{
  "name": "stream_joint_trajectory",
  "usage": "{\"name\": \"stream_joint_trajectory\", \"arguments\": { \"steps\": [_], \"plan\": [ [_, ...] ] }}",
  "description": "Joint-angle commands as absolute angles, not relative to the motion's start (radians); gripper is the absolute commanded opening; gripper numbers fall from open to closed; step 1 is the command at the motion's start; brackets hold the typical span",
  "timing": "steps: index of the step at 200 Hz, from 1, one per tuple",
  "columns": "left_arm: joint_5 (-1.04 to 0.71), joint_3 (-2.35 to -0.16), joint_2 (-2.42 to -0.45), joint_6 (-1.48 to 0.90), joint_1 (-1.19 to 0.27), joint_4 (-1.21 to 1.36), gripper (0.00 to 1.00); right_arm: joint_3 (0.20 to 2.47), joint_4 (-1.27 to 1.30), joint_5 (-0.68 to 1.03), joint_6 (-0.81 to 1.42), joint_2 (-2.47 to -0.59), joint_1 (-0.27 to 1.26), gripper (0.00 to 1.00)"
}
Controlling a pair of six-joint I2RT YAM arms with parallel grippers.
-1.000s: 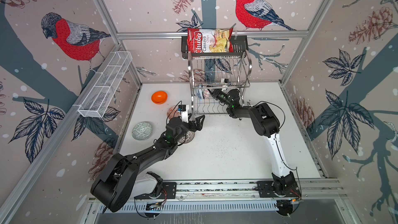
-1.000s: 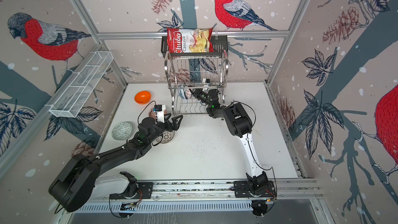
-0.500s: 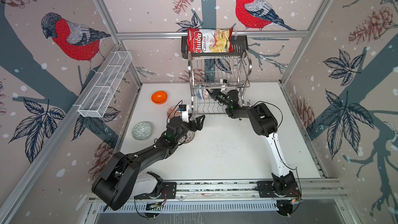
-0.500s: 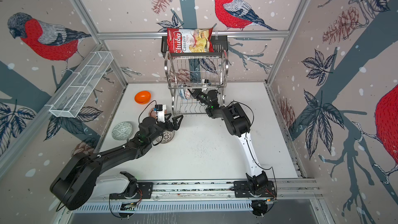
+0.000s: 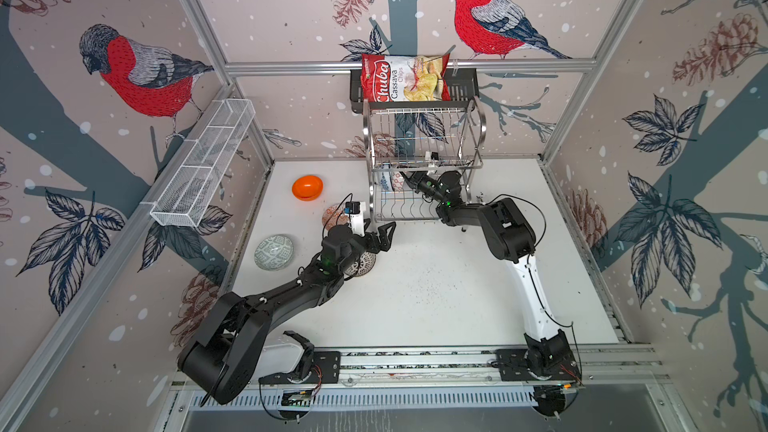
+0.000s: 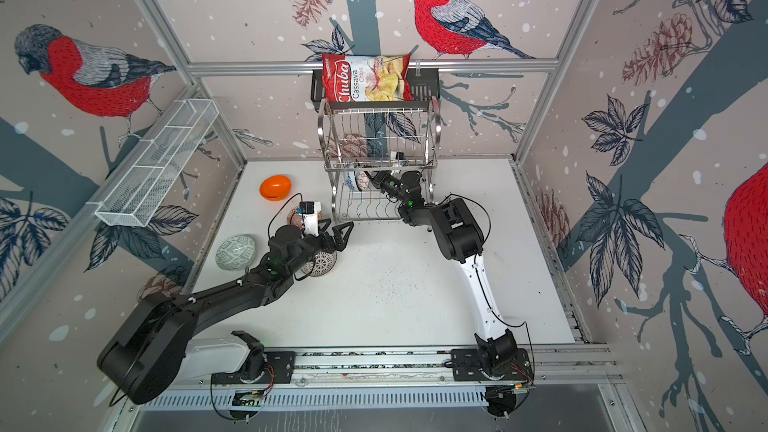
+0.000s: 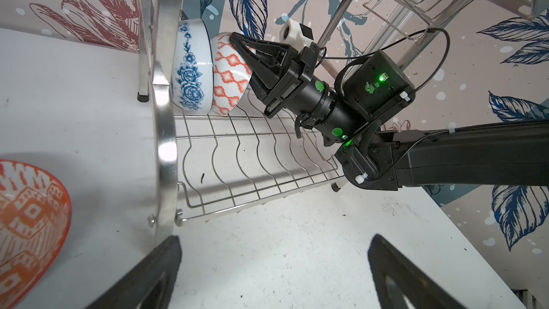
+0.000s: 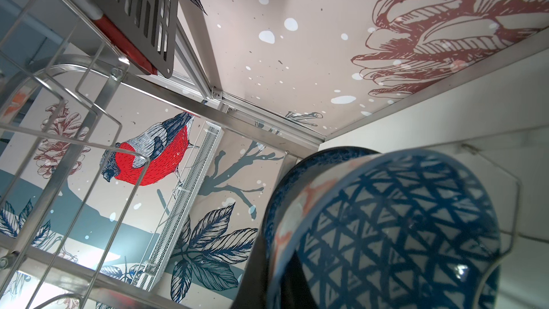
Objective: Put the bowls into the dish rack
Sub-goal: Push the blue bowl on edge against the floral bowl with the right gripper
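The left gripper hovers wide open over the bench, just past the dotted bowl. The grey-green bowl lies to its left. Farther back sit the red-patterned bowl and the orange bowl. In the lower tier of the dish rack, the right gripper clamps the rim of the orange-latticed bowl. That bowl stands against the blue-floral bowl, both on edge.

Left claw spread wide, arm stretched forward — right claw pinched tight, forearm angled leftward.
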State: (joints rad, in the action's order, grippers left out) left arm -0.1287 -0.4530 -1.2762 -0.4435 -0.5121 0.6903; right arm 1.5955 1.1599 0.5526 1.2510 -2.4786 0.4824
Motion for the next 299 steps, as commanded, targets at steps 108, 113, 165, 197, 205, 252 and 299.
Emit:
{"name": "stream_joint_trajectory", "arguments": {
  "steps": [108,113,165,197,205,252,299],
  "plan": [
    [-0.131,-0.462,-1.278,-0.430,-0.510,0.710,0.98,1.619,1.090,0.589,1.168,-2.487,0.486,0.06],
    [-0.132,-0.461,-1.279,-0.430,-0.509,0.712,0.98,1.627,1.085,0.589,1.168,-2.489,0.488,0.06],
    [-0.130,-0.461,-1.276,-0.430,-0.511,0.707,0.98,1.658,1.079,0.589,1.173,-2.503,0.497,0.10],
    [-0.132,-0.462,-1.279,-0.432,-0.510,0.708,0.98,1.660,1.076,0.592,1.172,-2.501,0.493,0.14],
    [-0.132,-0.463,-1.280,-0.431,-0.509,0.706,0.98,1.659,1.074,0.593,1.172,-2.500,0.493,0.15],
    [-0.130,-0.463,-1.280,-0.431,-0.511,0.706,0.98,1.656,1.075,0.598,1.169,-2.494,0.494,0.17],
    [-0.127,-0.463,-1.279,-0.430,-0.510,0.704,0.98,1.640,1.069,0.607,1.150,-2.473,0.495,0.21]
  ]
}}
